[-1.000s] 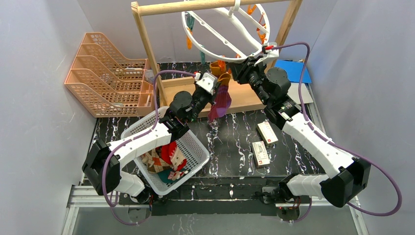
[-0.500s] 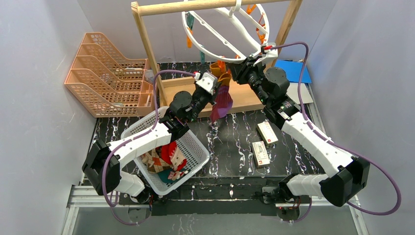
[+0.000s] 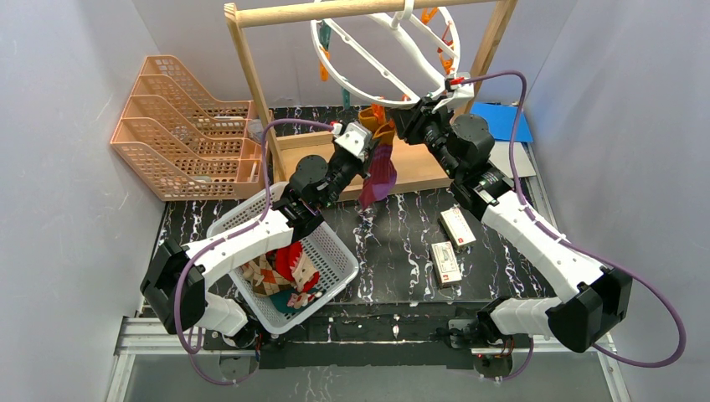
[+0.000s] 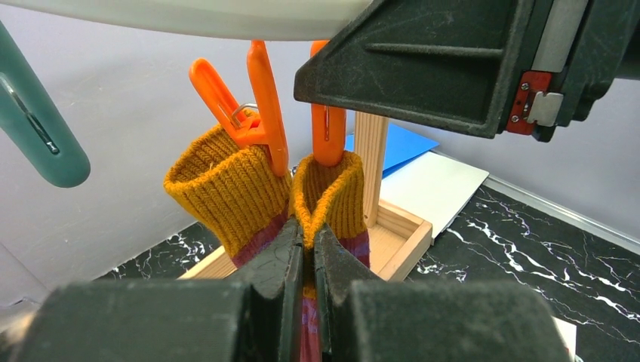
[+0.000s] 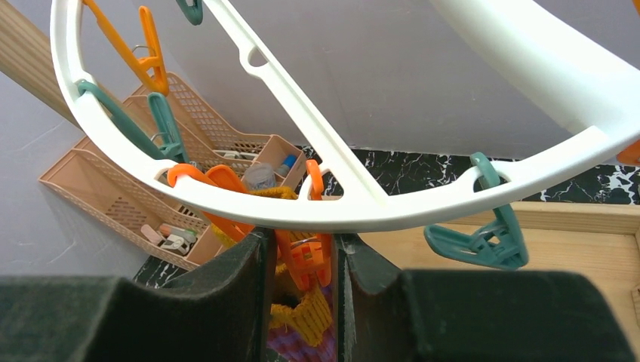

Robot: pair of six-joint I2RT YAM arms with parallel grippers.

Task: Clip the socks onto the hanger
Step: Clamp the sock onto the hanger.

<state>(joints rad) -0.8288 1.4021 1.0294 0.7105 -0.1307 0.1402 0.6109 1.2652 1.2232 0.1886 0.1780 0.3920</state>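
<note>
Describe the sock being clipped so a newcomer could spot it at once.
Under the wooden rack at the back hangs the white ring hanger. Below its near rim the left end effector pinches the sock up against the orange clip squeezed by the right end effector. It is maroon with a mustard-orange ribbed cuff, unlike the socks lying in the white basket.

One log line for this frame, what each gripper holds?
left gripper: shut on sock cuff | right gripper: shut on orange clip under hanger | other socks: one clipped to hanger, rest in basket
</note>
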